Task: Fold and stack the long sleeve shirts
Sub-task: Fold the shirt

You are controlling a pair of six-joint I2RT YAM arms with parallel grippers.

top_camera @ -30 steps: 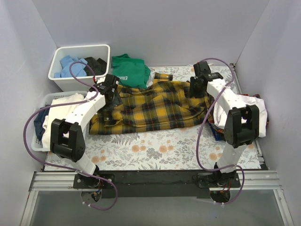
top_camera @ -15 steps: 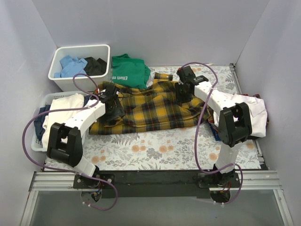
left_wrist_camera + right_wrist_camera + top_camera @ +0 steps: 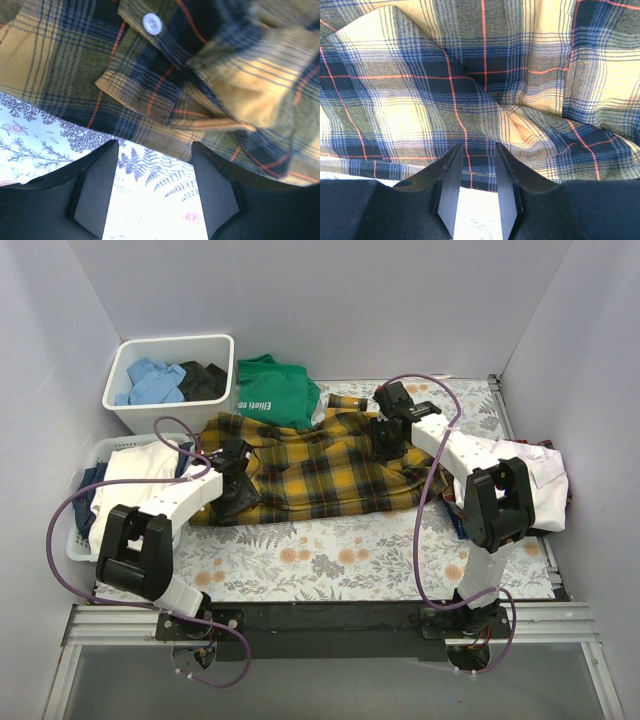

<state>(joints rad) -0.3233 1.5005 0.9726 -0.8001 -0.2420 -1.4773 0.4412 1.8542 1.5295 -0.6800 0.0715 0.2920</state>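
The yellow-and-black plaid shirt [image 3: 320, 465] lies spread out and rumpled across the middle of the table. My left gripper [image 3: 237, 502] is at its front left hem. In the left wrist view the left gripper [image 3: 155, 145] is open and empty, with the plaid shirt's hem [image 3: 150, 75] and a white button [image 3: 152, 23] just beyond the tips. My right gripper [image 3: 385, 440] hangs over the shirt's far right part. In the right wrist view the right gripper [image 3: 478, 147] is open with a narrow gap, holding nothing, at an edge of the plaid cloth [image 3: 485, 75]. A white shirt [image 3: 535, 475] lies at the right edge.
A green T-shirt [image 3: 270, 385] lies at the back beside a white bin [image 3: 215, 345] of blue and black clothes. A basket [image 3: 80, 540] with white and dark cloth stands at the left. Dark clothing lies under the white shirt at the right.
My left gripper has moved toward the near side, down to the shirt's front left hem. My right gripper has moved left from the shirt's right end and now hardly moves.
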